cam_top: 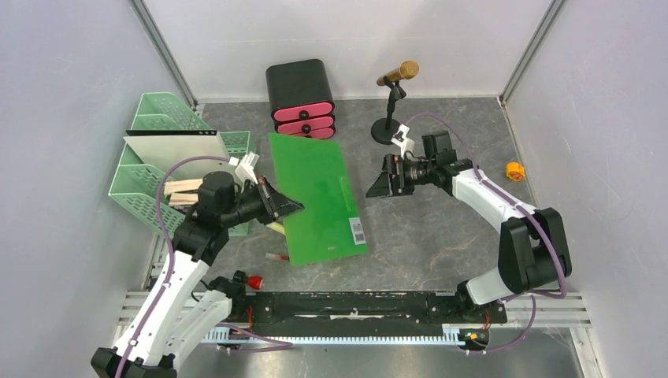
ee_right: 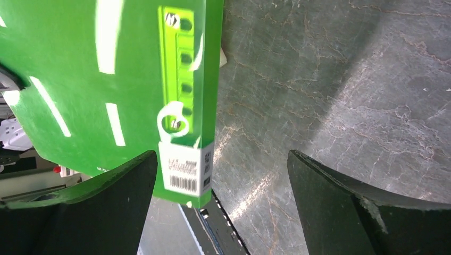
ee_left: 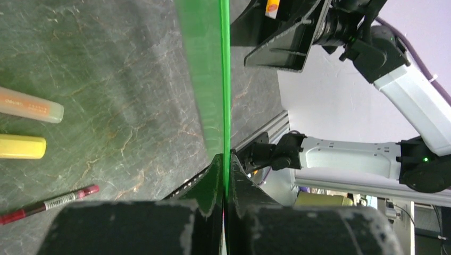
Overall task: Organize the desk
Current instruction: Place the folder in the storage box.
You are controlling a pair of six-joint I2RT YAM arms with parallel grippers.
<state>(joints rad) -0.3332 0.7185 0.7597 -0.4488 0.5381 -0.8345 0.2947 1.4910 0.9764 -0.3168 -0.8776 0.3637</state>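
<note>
A green folder [cam_top: 319, 197] is tilted up over the dark marbled desk [cam_top: 441, 228]. My left gripper [cam_top: 293, 208] is shut on its left edge. The left wrist view shows the folder [ee_left: 213, 79] edge-on, pinched between the jaws of the left gripper [ee_left: 225, 164]. My right gripper [cam_top: 376, 187] hovers just off the folder's right edge and stands open. In the right wrist view the right gripper [ee_right: 223, 155] spreads wide with nothing gripped between its fingers. The folder [ee_right: 106, 79] with its barcode label [ee_right: 186, 170] is just ahead on the left.
A mint-green tiered tray [cam_top: 150, 169] holds a white sheet [cam_top: 177, 146] at the left. A black drawer box with pink fronts [cam_top: 301, 98] and a microphone stand [cam_top: 391, 102] stand at the back. Loose on the desk are an orange item [cam_top: 514, 170], a yellow marker [ee_left: 21, 147], a translucent orange pen [ee_left: 29, 109] and a red pen [ee_left: 50, 202].
</note>
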